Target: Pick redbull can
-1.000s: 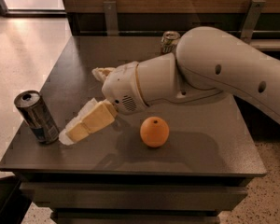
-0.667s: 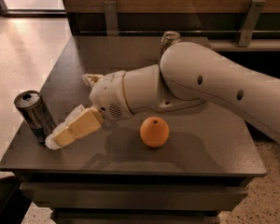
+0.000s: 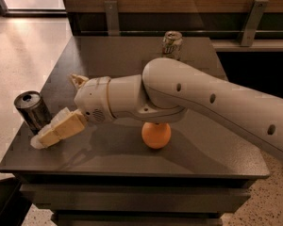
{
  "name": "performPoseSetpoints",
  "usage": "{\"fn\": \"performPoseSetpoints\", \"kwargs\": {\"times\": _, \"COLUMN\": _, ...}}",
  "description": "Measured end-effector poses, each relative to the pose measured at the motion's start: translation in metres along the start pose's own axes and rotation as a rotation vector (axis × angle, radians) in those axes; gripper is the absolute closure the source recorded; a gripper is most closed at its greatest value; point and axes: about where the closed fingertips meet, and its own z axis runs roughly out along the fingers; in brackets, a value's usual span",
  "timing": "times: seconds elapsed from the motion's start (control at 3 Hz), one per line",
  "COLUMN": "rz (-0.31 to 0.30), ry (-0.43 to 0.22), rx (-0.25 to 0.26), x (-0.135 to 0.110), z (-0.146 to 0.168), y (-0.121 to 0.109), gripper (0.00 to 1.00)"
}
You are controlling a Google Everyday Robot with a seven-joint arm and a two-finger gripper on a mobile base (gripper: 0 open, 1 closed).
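Note:
The redbull can [image 3: 32, 110] stands upright near the table's front left corner, a slim can with a dark shiny top. My gripper [image 3: 56, 112] is just to the right of it, low over the table, and is open. Its lower tan finger [image 3: 59, 128] reaches down to the left, and its tip lies right beside the can's base. The upper finger [image 3: 78, 80] points toward the back. The can is not held between the fingers.
An orange [image 3: 156, 134] sits on the dark table [image 3: 108, 159] under my forearm. A shorter white-and-green soda can [image 3: 172, 44] stands at the back edge. The table's left and front edges are close to the redbull can. A wooden wall runs behind.
My arm has swung left and slightly forward, bringing the lower finger from a little farther right to the redbull can's base. The can and the orange have not moved.

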Motion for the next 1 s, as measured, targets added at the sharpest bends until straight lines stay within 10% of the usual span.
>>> {"fn": "performPoseSetpoints", "kwargs": {"times": 0.33, "rz": -0.024, "ry": -0.049, "rx": -0.025, "x": 0.001, "z": 0.017, "y": -0.002, "gripper": 0.00}}
{"fn": "performPoseSetpoints", "kwargs": {"times": 1.0, "rz": -0.045, "ry": -0.073, "rx": -0.047, "x": 0.001, "z": 0.033, "y": 0.000, "gripper": 0.41}}
